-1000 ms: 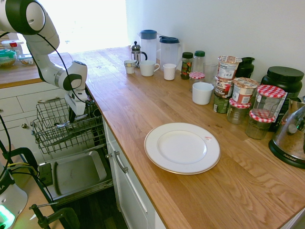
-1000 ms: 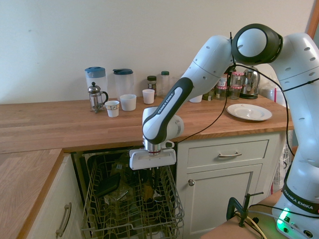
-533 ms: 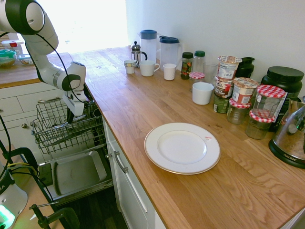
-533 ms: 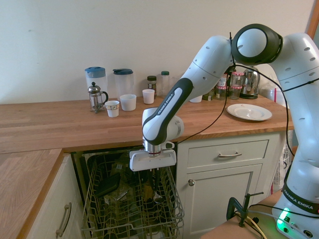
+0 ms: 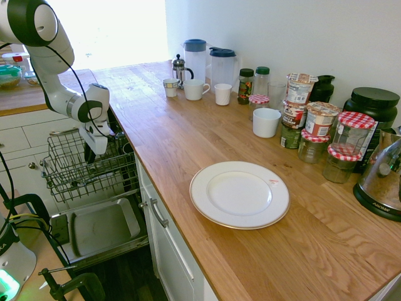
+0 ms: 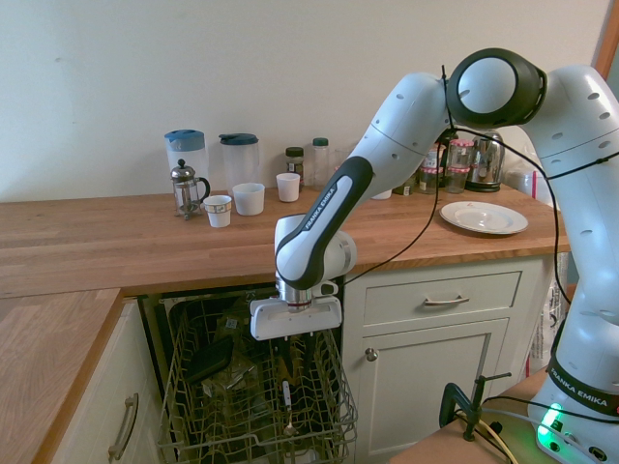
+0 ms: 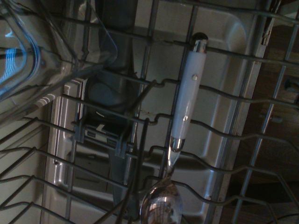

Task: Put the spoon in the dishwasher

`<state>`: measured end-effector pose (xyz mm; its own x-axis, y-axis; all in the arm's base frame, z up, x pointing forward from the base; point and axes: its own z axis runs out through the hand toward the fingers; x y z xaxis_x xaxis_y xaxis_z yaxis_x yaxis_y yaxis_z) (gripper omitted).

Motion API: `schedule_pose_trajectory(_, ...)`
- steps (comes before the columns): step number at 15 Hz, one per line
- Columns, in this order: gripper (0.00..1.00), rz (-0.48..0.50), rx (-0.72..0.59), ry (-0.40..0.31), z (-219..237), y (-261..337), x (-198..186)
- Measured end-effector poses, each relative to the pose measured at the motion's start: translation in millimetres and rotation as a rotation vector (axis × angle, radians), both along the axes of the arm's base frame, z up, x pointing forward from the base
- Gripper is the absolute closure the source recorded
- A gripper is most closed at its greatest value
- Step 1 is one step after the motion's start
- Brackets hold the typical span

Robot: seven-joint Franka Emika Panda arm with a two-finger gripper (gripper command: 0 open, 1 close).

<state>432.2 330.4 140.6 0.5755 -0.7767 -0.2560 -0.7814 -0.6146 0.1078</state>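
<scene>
Spoon [image 7: 184, 121], shiny silver with pale handle, lying on dark wire dishwasher rack [image 6: 198, 411]. Tool [image 6: 296, 360] above, fingers apart, empty.

Arm [image 5: 62, 94] over dishwasher rack [image 5: 75, 169], plate [image 5: 239, 194]

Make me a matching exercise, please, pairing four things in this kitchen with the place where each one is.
Things:
1. spoon
2. plate
3. French press
4. tall red-checked-lid jar

Places:
A. right by a blue-lidded jug
B. lying on the dishwasher's wire rack
C. beside the kettle
D. alone on the open worktop

Pairs: 1-B, 2-D, 3-A, 4-C
</scene>
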Motion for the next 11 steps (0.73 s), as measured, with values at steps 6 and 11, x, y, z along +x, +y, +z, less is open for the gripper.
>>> schedule_pose_trajectory(6,0.0,-0.066,-0.038,-0.098,72,-6,-32)
schedule_pose_trajectory(11,0.0,-0.123,-0.08,-0.186,157,-35,-52)
